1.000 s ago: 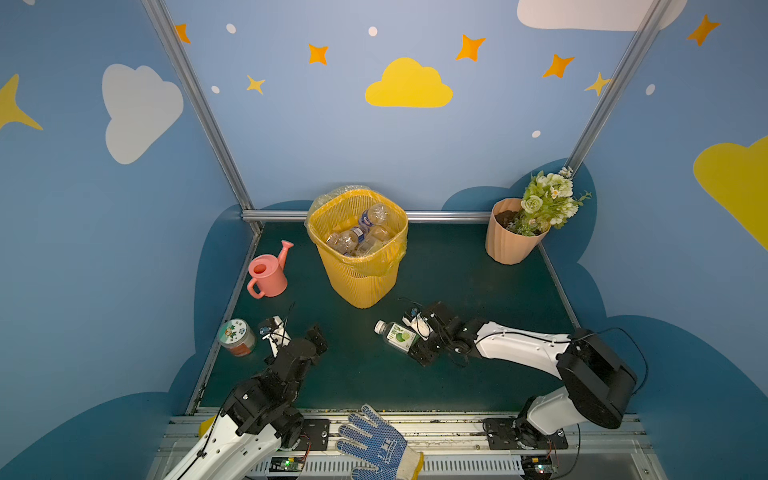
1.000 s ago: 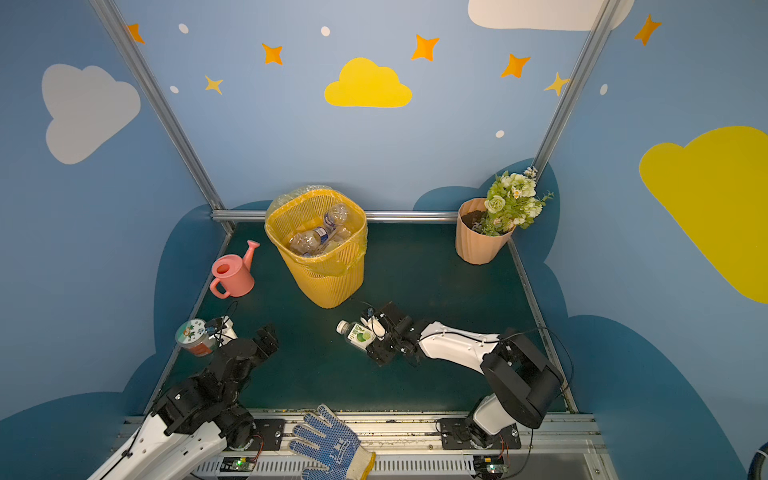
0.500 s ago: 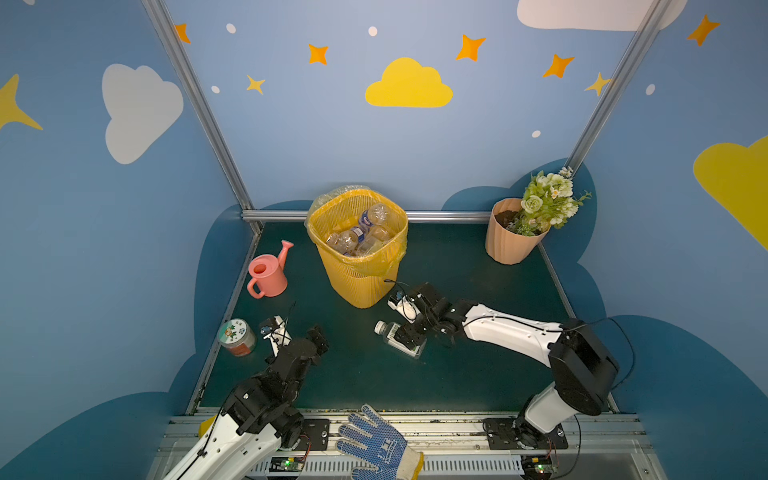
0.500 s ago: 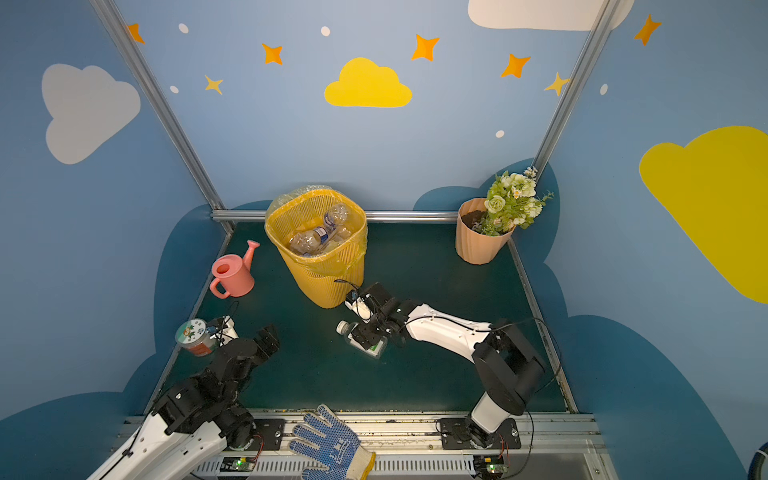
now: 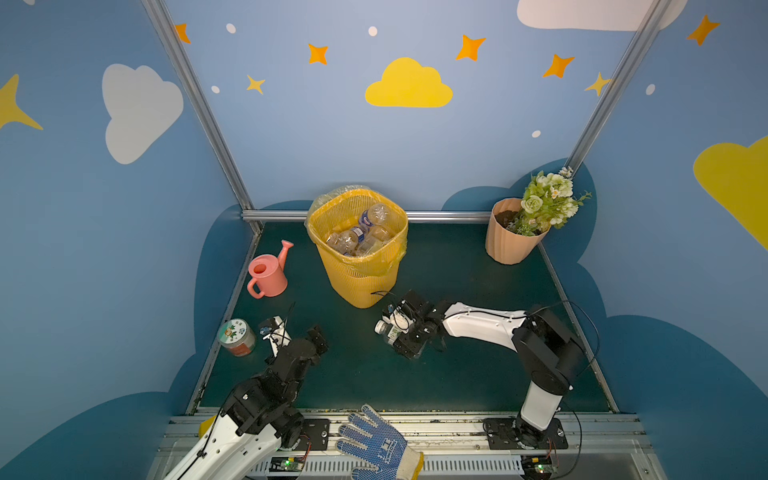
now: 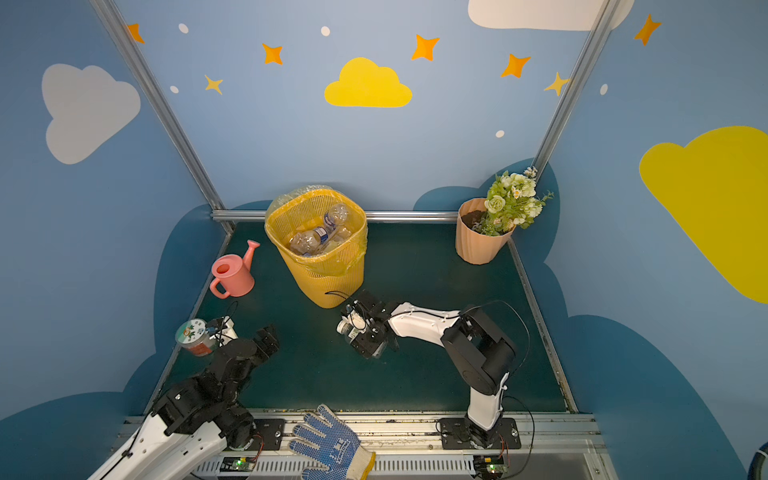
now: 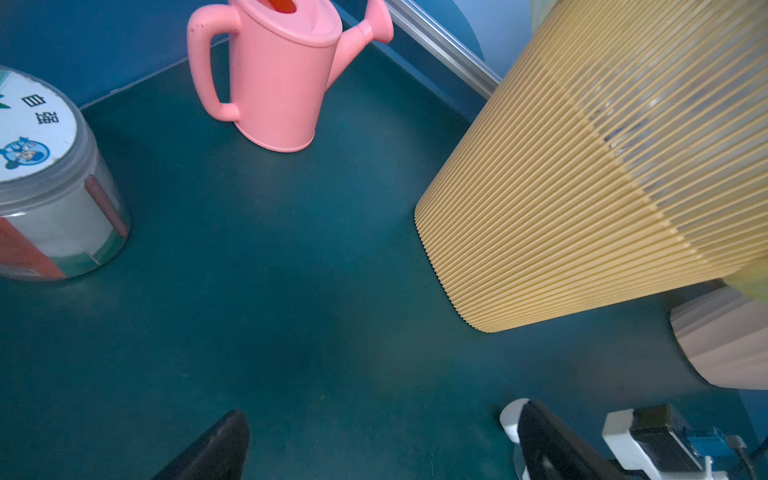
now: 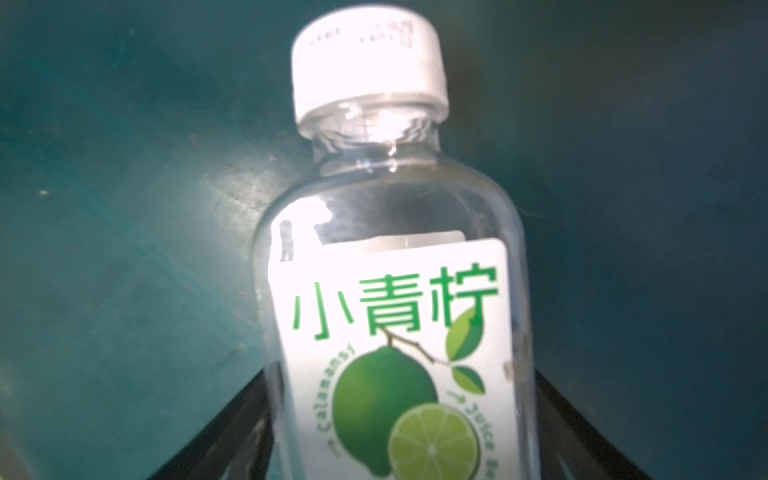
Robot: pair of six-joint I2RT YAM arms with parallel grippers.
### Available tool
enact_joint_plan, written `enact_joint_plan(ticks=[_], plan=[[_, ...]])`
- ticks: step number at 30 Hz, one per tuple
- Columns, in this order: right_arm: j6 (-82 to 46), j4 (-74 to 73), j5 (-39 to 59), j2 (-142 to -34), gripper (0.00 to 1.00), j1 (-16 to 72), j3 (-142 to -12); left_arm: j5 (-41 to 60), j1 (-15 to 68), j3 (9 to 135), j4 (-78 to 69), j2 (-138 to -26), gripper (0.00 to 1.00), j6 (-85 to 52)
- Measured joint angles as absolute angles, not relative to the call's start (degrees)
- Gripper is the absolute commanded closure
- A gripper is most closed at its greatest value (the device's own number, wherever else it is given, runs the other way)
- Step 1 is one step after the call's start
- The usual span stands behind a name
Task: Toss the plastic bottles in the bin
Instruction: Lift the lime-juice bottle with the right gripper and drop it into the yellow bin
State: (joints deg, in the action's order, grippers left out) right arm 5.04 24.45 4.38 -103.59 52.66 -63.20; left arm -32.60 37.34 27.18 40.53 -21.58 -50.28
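A blue-dotted glove (image 5: pixel 374 446) lies on the front rail between the two arm bases. Just beyond, the left gripper (image 7: pixel 382 411) hangs low over the green mat (image 5: pixel 374 382) at its left side, its fingers spread wide with nothing between them. A jar (image 5: pixel 235 336) stands just left of it at the mat's edge. Nearer the middle, the right gripper (image 8: pixel 403 382) reaches down and left over a bottle (image 8: pixel 395 208) that lies low at the mat just in front of the bin (image 5: pixel 357 274). The bottle is clear, with a lime label, and its white cap (image 5: pixel 380 327) sticks out leftward past the gripper in both top views. In the right wrist view a black finger (image 8: pixel 245 419) sits against each side of the bottle's body. Whether they already press it, or whether the bottle still rests on the mat, cannot be told. Farther back on the left stands a pink watering can (image 5: pixel 268 272), well apart from the bin. The bin is upright near the back rail, its liner folded over the rim, with several more bottles (image 5: pixel 361 237) piled inside. A peach pot (image 5: pixel 509 245) of flowers (image 5: pixel 548 199) stands in the far right corner.
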Motion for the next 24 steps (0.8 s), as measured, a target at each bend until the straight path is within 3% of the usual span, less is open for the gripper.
enact_joint_plan(ticks=[8, 14, 20, 24], plan=[[5.5, 24.8, 3.5, -104.0, 0.49, 52.7, -63.8, -32.6, 37.3, 27.2, 40.5, -20.5, 0.00, -50.9], [5.3, 22.7, 5.5, -95.9, 0.48, 51.7, -58.8, -32.8, 37.3, 27.2, 40.5, -19.4, 0.00, -51.3], [3.5, 15.7, 10.7, -79.3, 0.51, 46.7, -52.1, -32.7, 37.3, 27.0, 40.5, -19.4, 0.00, -51.4], [0.5, 8.5, 12.9, -66.4, 0.48, 41.0, -46.5, -32.7, 37.3, 27.0, 40.4, -19.7, 0.00, -51.3]])
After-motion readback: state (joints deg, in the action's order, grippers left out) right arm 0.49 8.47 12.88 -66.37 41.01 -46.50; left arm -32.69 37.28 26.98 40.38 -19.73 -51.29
